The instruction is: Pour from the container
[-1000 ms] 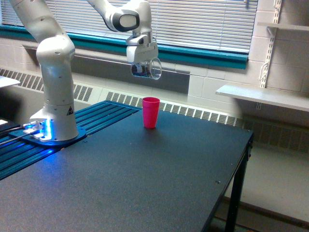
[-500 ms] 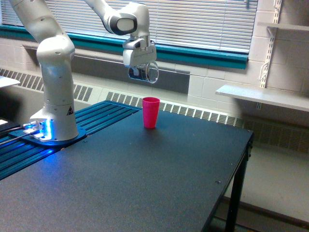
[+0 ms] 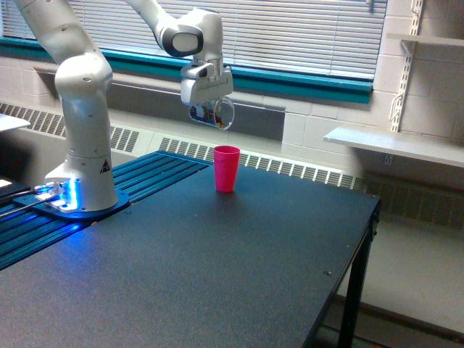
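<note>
Fingers [image 3: 206,109] clamp the small clear plastic cup with brown contents [image 3: 216,113], tipped sideways above and left of the pink cup [image 3: 226,168] on the black desk [image 3: 217,254]; centre the mouth over it before tilting further.

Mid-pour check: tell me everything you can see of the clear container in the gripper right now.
The container is a small see-through plastic cup, held in the air by the gripper and touching nothing else. It is tipped well over on its side, its round open mouth turned toward the exterior view's right and slightly down. Something dark shows inside near the gripper end; the view is too coarse to name it. It hangs above the pink cup, a little to the exterior view's left of it. No stream is visible leaving it.
</note>
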Action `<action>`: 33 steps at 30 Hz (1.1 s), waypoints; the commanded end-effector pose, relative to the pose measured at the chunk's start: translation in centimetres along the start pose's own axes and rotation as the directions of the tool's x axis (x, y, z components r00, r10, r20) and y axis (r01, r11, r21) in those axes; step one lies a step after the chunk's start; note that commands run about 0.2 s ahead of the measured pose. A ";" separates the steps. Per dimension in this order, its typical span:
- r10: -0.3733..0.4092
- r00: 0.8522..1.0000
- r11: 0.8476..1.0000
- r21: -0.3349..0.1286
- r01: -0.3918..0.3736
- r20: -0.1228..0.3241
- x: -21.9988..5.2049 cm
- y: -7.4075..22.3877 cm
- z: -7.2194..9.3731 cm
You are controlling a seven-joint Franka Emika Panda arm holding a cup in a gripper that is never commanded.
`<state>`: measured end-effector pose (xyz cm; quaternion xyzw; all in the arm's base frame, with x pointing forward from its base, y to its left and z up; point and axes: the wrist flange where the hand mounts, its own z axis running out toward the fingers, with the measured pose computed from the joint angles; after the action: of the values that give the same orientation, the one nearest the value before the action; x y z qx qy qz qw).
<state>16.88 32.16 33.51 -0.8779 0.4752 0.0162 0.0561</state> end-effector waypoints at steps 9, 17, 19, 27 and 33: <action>-0.005 0.999 1.000 -0.022 0.006 0.040 -0.1 0.1 1.3; -0.003 0.999 0.999 -0.033 0.005 0.042 0.0 -0.2 1.5; -0.001 0.999 0.999 -0.032 0.002 0.040 0.2 -0.3 1.5; -0.001 0.999 0.999 -0.041 0.003 0.045 0.6 -0.4 1.4; 0.000 0.998 0.999 -0.054 0.003 0.056 0.6 -0.3 1.6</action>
<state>17.37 31.93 31.79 -0.8752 0.4793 0.0473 0.0460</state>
